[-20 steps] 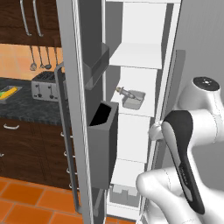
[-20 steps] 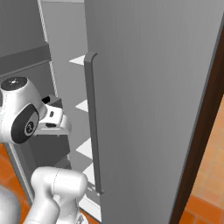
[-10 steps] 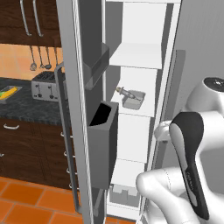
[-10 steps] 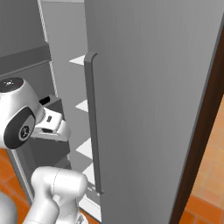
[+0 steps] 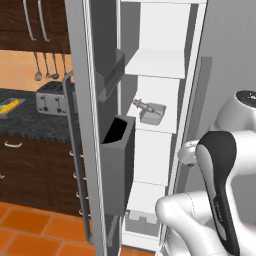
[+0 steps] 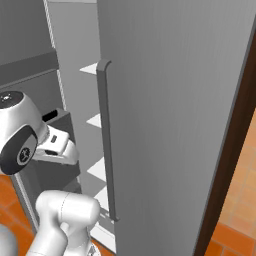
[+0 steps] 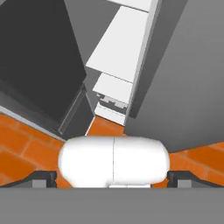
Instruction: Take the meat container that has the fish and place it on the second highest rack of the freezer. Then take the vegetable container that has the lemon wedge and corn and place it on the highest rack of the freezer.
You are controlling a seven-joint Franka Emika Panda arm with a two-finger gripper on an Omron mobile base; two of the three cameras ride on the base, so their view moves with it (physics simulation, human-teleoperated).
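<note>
Now clear of the tall grey-silver freezer (image 5: 100,75), fingers (image 7: 43,177) wide and empty, small grey metal pan (image 5: 152,113) with fish shelved inside, corn tray next.

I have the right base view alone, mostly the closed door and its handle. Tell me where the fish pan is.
Observer: In the left base view the meat container sits inside the freezer with the fish across its rim, on the shelf just under the highest rack in view.
Operator: Give me the gripper's state.
Observer: In the hand view the gripper is open, fingertips wide apart and holding nothing. It points down at the orange floor by the freezer's foot.
Operator: Now find the corn tray.
Observer: The vegetable container lies on the dark counter at the far left of the left base view, left of the toaster.
</note>
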